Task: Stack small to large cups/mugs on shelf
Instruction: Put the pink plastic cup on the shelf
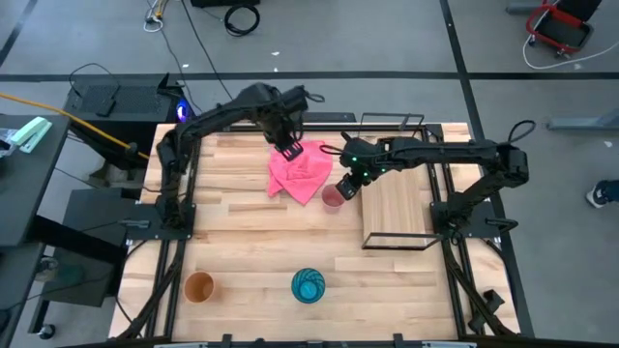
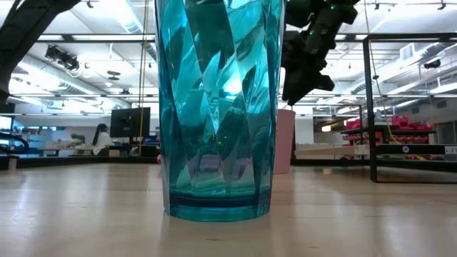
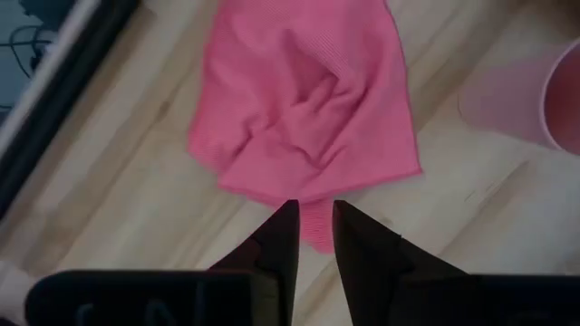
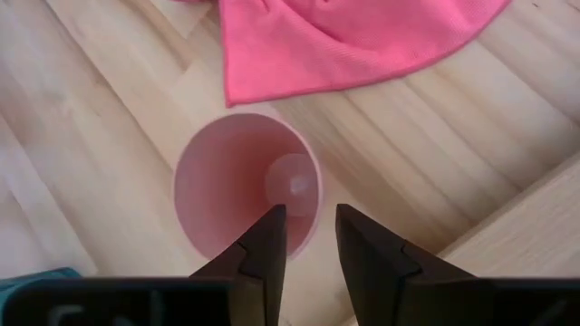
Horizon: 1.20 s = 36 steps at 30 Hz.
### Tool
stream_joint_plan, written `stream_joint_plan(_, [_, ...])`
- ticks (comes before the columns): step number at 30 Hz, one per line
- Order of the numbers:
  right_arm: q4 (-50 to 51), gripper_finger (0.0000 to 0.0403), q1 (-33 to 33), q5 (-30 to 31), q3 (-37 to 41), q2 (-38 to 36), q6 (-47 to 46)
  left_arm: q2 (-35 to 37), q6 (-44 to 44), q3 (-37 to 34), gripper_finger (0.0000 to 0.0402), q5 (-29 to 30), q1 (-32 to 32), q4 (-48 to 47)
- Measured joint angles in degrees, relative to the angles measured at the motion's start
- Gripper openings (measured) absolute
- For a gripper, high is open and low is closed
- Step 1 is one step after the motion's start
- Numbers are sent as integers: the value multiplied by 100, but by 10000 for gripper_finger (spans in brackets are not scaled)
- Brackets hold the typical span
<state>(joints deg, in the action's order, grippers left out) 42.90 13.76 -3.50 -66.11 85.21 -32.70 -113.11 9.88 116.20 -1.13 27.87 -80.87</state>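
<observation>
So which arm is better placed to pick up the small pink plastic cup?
The right: its gripper hovers open straddling the small pink plastic cup's rim beside the shelf. The left gripper is hovering above the pink cloth.

cloth (image 1: 298, 172): pink, crumpled, lying on the far middle of the tabletop
tabletop (image 1: 242, 242): light butcher-block wood, black frame along its sides
floor (image 1: 406, 39): grey, with dark seams
cables (image 1: 242, 17): black coils on the floor beyond the tabletop
cart (image 1: 559, 27): red, on the floor at the far right
person (image 2: 98, 137): seated far off in the room behind
</observation>
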Motion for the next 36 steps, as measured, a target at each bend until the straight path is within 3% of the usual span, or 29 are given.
stream_joint_plan(11, [57, 105, 0, -1, -2, 305, 143, 666, 106, 2, 81, 72, 180, 51])
stream_joint_plan(36, [-111, 96, -66, -62, -2, 689, 134, 661, 145, 0, 67, 112, 77, 121])
